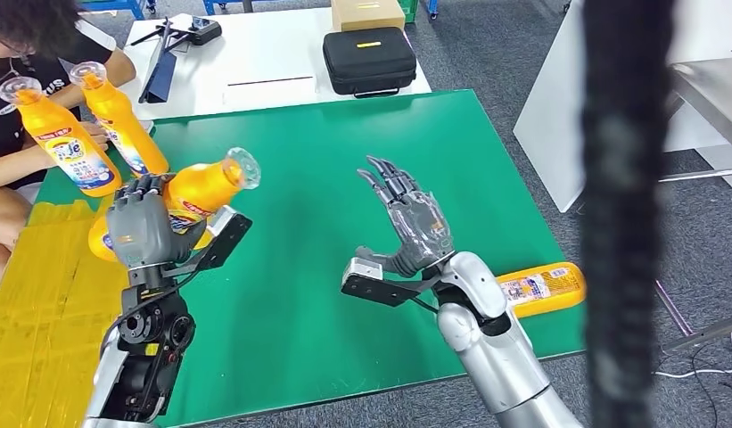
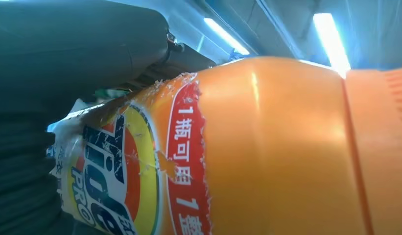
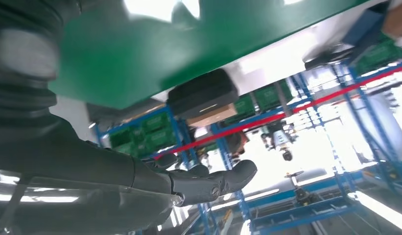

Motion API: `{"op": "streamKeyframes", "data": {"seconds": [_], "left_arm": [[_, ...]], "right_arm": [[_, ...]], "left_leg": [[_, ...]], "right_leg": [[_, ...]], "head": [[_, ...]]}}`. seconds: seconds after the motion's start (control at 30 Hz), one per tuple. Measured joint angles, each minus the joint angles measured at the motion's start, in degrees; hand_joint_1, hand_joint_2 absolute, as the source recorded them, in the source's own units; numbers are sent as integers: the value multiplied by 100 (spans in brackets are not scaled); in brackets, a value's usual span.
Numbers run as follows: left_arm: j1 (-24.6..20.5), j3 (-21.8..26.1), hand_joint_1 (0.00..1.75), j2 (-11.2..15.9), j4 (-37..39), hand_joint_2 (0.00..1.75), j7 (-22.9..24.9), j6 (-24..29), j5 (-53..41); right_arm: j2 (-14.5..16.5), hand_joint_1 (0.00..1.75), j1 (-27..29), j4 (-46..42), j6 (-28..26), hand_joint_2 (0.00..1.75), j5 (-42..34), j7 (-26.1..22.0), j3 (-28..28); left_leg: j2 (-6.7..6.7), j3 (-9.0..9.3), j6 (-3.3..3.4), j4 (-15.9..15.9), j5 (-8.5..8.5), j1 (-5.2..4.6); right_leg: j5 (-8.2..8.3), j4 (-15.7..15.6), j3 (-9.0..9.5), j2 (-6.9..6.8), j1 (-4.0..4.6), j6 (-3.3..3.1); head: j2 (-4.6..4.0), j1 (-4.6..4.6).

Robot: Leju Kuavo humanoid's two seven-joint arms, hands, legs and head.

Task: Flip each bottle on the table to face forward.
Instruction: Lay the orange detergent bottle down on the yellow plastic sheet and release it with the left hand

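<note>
Nearest me, low right of the head view, an orange bottle (image 1: 542, 287) lies flat at the green table (image 1: 344, 143) edge, partly hidden behind my right forearm. My right hand (image 1: 408, 218) hovers mid-frame, holding nothing, fingers spread. At left, my left hand (image 1: 141, 227) is clamped around a tilted orange bottle with clear cap (image 1: 201, 189) lifted above the mat; the fingers cover its lower body, so its base is hard to make out. Its torn label seems to face the wrist camera. Upper left, a person holds two upright bottles (image 1: 86, 134), their bases in plain view.
</note>
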Motion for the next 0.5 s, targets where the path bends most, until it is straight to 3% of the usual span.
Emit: {"op": "streamKeyframes", "data": {"seconds": [0.13, 0.37, 0.5], "left_arm": [[-410, -561, 175, 385, 555, 175, 1358, -579, -306], [-655, -894, 175, 560, 1368, 175, 1539, -1115, -320], [-667, -939, 175, 638, 1695, 175, 2011, -1331, -320]], "right_arm": [[-217, 0, 157, -274, 87, 175, 431, 363, -99], [-641, 0, 589, -747, 875, 175, 1045, 945, -483], [-1001, 0, 1085, -952, 1171, 175, 1178, 891, -842]], "left_leg": [[1, -1, 1, 0, 1, 0], [-2, -4, 1, 1, -1, -1], [-13, -17, 2, 1, -6, -2]], "right_leg": [[2, 0, 1, 0, 0, 1], [-1, 0, -2, -1, -1, 3], [-8, 0, -5, -5, -3, 13]], "head": [[0, -3], [0, -2], [0, -1]]}}
